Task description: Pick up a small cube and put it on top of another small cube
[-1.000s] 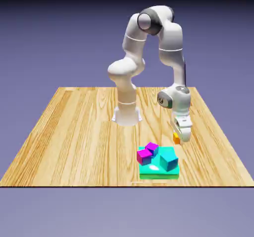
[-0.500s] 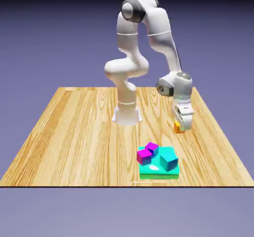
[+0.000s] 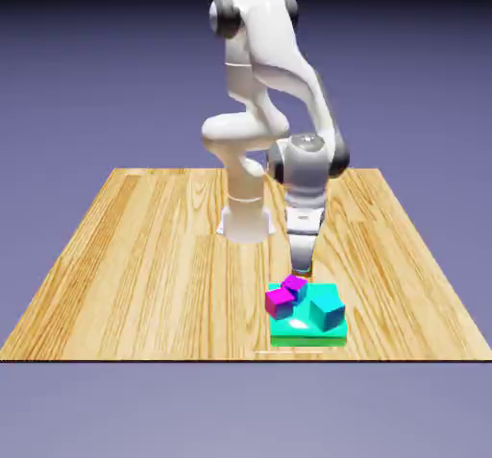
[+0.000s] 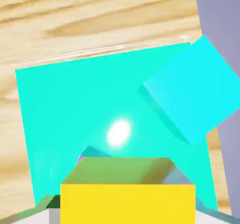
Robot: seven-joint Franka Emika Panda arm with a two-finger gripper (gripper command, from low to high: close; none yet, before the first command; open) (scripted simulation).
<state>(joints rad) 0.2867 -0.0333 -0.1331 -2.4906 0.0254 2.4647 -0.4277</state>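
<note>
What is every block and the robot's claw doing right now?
Gripper: above the blocks, shut on the orange cube.
Orange cube: held off the table.
Magenta cube: resting on the green slab.
Purple cube: beside the magenta cube.
Teal cube: resting on the slab.
Green slab: flat on the table.
</note>
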